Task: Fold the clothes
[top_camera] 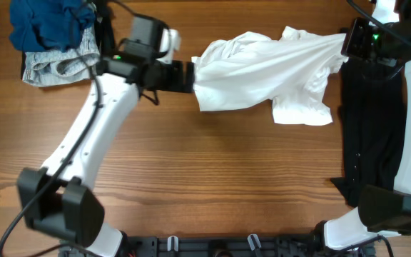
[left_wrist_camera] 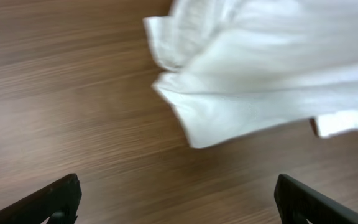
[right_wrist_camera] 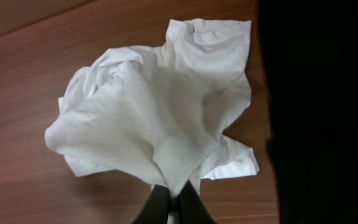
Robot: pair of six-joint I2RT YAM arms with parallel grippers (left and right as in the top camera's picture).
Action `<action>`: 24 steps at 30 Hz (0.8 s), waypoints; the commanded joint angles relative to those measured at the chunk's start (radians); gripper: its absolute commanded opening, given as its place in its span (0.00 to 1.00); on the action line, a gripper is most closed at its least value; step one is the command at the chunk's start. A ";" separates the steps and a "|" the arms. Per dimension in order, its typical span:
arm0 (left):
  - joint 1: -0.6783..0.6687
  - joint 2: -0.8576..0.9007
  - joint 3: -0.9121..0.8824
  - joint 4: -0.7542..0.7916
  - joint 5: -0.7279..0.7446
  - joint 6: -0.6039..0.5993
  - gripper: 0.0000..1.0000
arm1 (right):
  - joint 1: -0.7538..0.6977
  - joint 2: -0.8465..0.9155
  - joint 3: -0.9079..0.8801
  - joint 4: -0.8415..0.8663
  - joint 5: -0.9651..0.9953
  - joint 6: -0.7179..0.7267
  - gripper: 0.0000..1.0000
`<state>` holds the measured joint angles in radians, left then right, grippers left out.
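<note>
At the far left of my brown wooden table, a crumpled blue garment lies on a grey garment. Right of them my left gripper hangs with fingers wide apart at the left edge of the wrinkled thin white shirt. The shirt stretches across the far middle to my right gripper, pinched tight on a bunched fold, beside a black cloth spread along the right.

You have a thin, matt white shirt of wrinkled cloth on a smooth, faintly shiny wood-grain worktop, matt black cloth at three o'clock, soft blue fabric and grey fabric at ten o'clock, and glossy white plastic arm shells.
</note>
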<state>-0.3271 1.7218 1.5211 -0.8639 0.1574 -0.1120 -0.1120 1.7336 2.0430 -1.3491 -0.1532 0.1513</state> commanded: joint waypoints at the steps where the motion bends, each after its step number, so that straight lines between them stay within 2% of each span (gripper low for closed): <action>1: -0.069 0.141 -0.018 0.054 0.097 0.057 1.00 | 0.000 -0.006 0.019 0.005 -0.012 -0.019 0.04; 7: -0.138 0.309 -0.018 0.094 0.105 0.048 1.00 | 0.000 -0.006 0.019 0.005 -0.001 -0.021 0.04; 10: -0.140 0.337 -0.018 0.140 0.104 0.047 1.00 | 0.000 -0.006 0.019 -0.003 0.000 -0.021 0.04; 12: -0.140 0.356 -0.018 0.177 0.092 0.006 1.00 | 0.000 -0.006 0.019 -0.005 -0.001 -0.021 0.04; 21: -0.140 0.438 -0.018 0.206 0.069 -0.054 0.93 | 0.000 -0.006 0.019 -0.005 0.004 -0.021 0.04; 22: -0.140 0.438 -0.018 0.211 0.068 -0.053 0.92 | 0.000 -0.006 0.019 -0.005 0.004 -0.020 0.04; 24: -0.140 0.438 -0.018 0.224 0.068 -0.057 0.81 | 0.000 -0.006 0.019 -0.005 0.005 -0.021 0.04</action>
<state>-0.4694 2.1300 1.5078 -0.6491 0.2302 -0.1482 -0.1123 1.7336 2.0430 -1.3544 -0.1532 0.1513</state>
